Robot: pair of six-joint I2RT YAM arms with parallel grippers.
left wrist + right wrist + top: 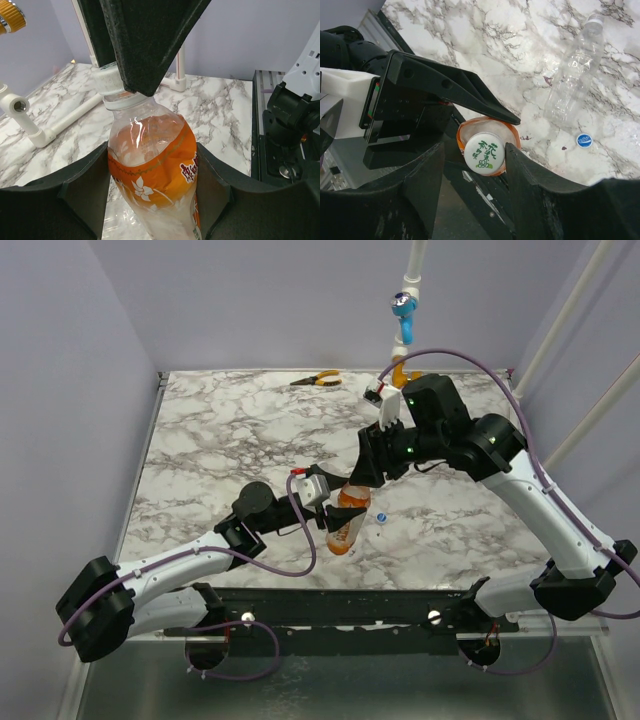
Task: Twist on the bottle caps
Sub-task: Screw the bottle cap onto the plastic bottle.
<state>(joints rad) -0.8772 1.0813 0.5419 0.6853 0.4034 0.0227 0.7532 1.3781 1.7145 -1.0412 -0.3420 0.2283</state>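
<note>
My left gripper (338,518) is shut on the bottle (346,523), a clear one with an orange label (152,170), and holds it off the table by its body. On the bottle's neck sits a whitish cap (484,152) with green print, also seen as the ribbed cap (107,80). My right gripper (474,162) straddles this cap. Its right finger (530,185) touches the cap's rim, while a gap shows at the left finger (422,185). A blue cap (583,140) lies loose on the marble, the same blue cap (381,518) just right of the bottle.
A clear empty bottle (572,75) lies on the marble table (220,440) beyond the blue cap. Orange-handled pliers (318,379) rest at the far edge. A blue valve handle (403,308) on white pipe stands at the back right. White pipe (55,125) lies left of the bottle.
</note>
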